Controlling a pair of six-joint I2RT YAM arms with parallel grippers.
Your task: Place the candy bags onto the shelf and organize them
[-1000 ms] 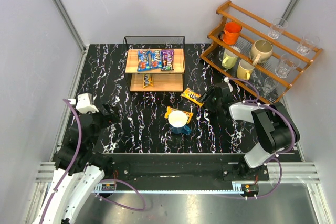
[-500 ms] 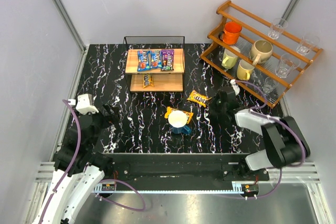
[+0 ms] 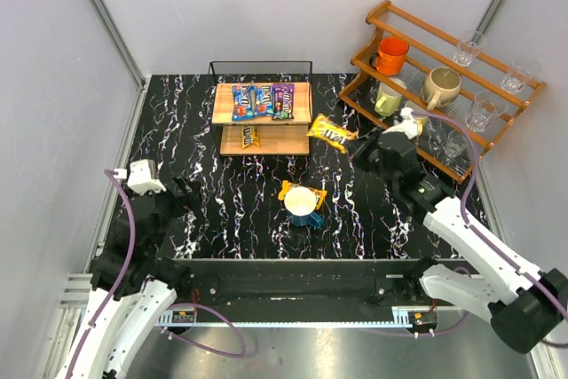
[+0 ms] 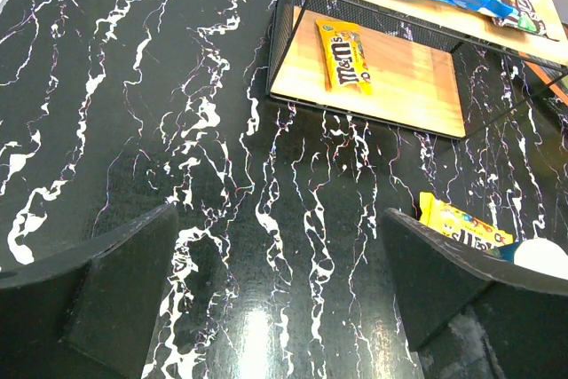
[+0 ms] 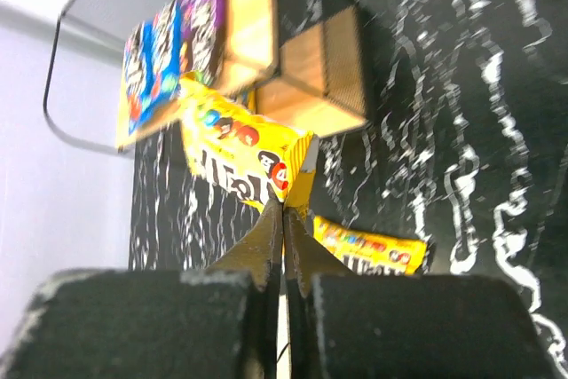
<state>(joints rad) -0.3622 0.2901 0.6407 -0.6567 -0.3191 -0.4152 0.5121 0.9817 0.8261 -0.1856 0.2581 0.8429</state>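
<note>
The shelf (image 3: 302, 114) stands at the back centre, with two blue candy bags (image 3: 250, 100) and a purple one (image 3: 283, 99) on its top board and a yellow one (image 3: 250, 137) on the lower board. My right gripper (image 3: 354, 143) is shut on the edge of another yellow candy bag (image 3: 329, 132), held in the air just right of the shelf. In the right wrist view that bag (image 5: 238, 147) hangs from the pinched fingertips (image 5: 284, 212). A third yellow bag (image 3: 290, 190) lies partly under a mug. My left gripper (image 4: 280, 281) stands open over bare table, nothing between its fingers.
A white and blue mug (image 3: 303, 204) sits mid-table on the yellow bag. A reddish-brown slatted rack (image 3: 444, 86) with mugs and glasses fills the back right, close behind my right arm. Grey walls enclose the black marbled table (image 3: 177, 122).
My right gripper has shut on the yellow bag that lay on the table, lifted it, and carried it back towards the shelf's right end. The left arm has not moved.
</note>
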